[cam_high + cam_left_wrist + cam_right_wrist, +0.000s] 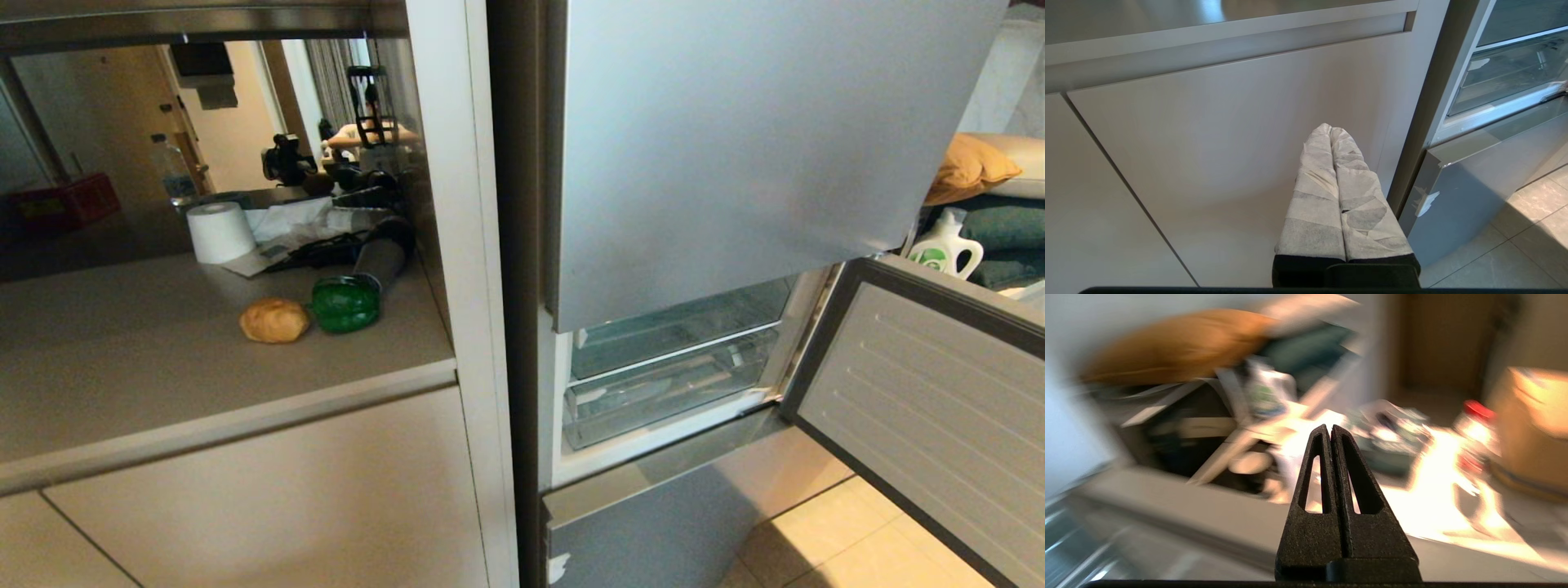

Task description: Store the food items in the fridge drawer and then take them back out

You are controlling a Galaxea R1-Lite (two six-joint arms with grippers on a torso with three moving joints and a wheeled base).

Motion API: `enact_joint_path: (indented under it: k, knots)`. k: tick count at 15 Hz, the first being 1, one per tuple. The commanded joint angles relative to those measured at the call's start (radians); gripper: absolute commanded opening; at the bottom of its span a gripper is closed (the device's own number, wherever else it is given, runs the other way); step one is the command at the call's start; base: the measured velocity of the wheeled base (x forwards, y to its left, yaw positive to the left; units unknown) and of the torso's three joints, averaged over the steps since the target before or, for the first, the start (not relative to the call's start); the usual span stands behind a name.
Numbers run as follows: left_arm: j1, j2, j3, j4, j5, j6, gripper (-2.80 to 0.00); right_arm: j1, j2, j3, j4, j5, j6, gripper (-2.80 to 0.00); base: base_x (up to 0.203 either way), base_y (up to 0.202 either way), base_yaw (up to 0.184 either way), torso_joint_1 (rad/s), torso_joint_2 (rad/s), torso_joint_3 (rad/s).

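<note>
Two food items sat on the desk (163, 359), potato (274, 320) touching green pepper (346, 305). Fridge door (665, 392) stood open right of them. Left gripper (1331, 130) pressed together, empty; right gripper (1329, 428) too.

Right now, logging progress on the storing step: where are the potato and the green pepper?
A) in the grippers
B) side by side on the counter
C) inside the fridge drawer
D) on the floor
B: the potato and green pepper lie side by side on the counter, with the fridge door open to their right.
</note>
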Motion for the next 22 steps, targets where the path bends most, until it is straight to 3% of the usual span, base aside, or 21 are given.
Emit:
enact_joint_path:
  k: [1,4,10,15,22]
  knots:
    - [0.0,0.0,0.0,0.0,0.0,0.0,-2.8,-0.103,0.041,-0.069,0.099,0.005,0.024,-2.8,0.0,0.0,0.0,0.0,0.0,0.0]
    - [0.0,0.0,0.0,0.0,0.0,0.0,-2.8,-0.248,0.097,-0.16,0.288,0.025,0.135,-2.8,0.0,0.0,0.0,0.0,0.0,0.0]
    - [0.0,0.0,0.0,0.0,0.0,0.0,-2.8,-0.564,0.189,-0.158,0.367,0.211,0.198,-2.8,0.0,0.0,0.0,0.0,0.0,0.0]
    - [0.0,0.0,0.0,0.0,0.0,0.0,-2.8,-0.626,0.345,-0.181,0.363,0.314,0.194,-2.8,0.0,0.0,0.0,0.0,0.0,0.0]
    - [0.0,0.0,0.0,0.0,0.0,0.0,-2.8,-0.617,0.534,-0.302,0.362,0.499,0.204,-2.8,0.0,0.0,0.0,0.0,0.0,0.0]
